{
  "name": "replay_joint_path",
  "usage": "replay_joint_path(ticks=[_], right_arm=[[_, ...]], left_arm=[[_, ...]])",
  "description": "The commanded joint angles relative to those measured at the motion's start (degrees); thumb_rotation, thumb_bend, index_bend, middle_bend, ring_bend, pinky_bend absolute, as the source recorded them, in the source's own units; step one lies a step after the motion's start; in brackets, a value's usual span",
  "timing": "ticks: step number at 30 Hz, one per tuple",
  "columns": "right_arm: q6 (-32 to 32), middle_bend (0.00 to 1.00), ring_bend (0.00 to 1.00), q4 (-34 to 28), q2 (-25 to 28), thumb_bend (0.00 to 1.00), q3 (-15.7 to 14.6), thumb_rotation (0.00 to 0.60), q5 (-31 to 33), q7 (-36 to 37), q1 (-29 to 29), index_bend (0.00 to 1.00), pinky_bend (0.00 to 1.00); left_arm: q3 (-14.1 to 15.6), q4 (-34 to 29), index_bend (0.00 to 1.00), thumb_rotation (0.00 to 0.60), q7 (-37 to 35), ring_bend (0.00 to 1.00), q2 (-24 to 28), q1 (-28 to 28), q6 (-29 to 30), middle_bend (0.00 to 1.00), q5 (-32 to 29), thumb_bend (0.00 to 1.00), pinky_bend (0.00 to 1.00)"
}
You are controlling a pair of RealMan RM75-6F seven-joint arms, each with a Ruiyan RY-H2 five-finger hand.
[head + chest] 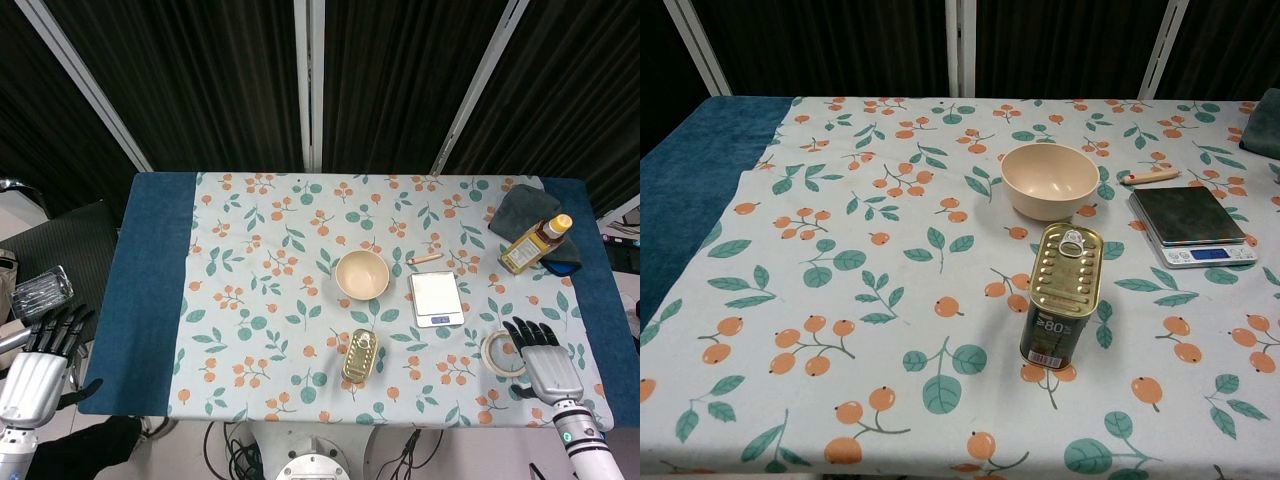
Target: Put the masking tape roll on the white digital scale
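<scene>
The masking tape roll (498,352) lies flat on the flowered cloth at the front right, partly covered by my right hand (543,362), whose spread fingers reach over the roll's right side and hold nothing. The white digital scale (436,298) stands just behind and left of the roll; in the chest view the scale (1190,227) shows at the right edge, bare on top. My left hand (38,365) hovers off the table's front left corner, fingers apart and empty. Neither hand nor the tape appears in the chest view.
A cream bowl (361,274) stands mid-table and a gold tin can (360,356) in front of it. A small wooden stick (426,258) lies behind the scale. A yellow bottle (535,243) and dark cloth (523,207) sit at the back right.
</scene>
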Motion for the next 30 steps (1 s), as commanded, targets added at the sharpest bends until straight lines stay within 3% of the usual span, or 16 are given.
replay_joint_path(ticks=[1,10,20,30], right_arm=[[-1.7,0.00,0.00,0.2,-0.7,0.03,0.3,0.600,1.2,-1.7,1.3,0.00,0.00],[-4.5,0.01,0.00,0.4,-1.7,0.04,0.2,0.600,3.1,-3.7,3.7,0.00,0.00],[-2.5,0.29,0.00,3.0,-3.1,0.09,-0.7,0.600,-0.5,0.3,3.5,0.00,0.00],[1.8,0.31,0.00,1.9,-0.4,0.09,-0.4,0.600,-3.5,5.6,2.4,0.00,0.00]], left_arm=[[-0.1,0.1,0.02,0.600,-0.1,0.00,0.1,-0.1,-0.1,0.00,-0.1,0.09,0.00],[-0.2,0.7,0.02,0.600,-0.7,0.00,-0.2,-0.1,-0.5,0.00,-0.6,0.09,0.00],[-0.2,0.8,0.02,0.600,-0.9,0.00,-0.1,-0.1,-0.4,0.00,-0.5,0.09,0.00],[-0.1,0.4,0.02,0.600,-0.5,0.00,0.2,-0.1,-0.4,0.00,-0.3,0.09,0.00]])
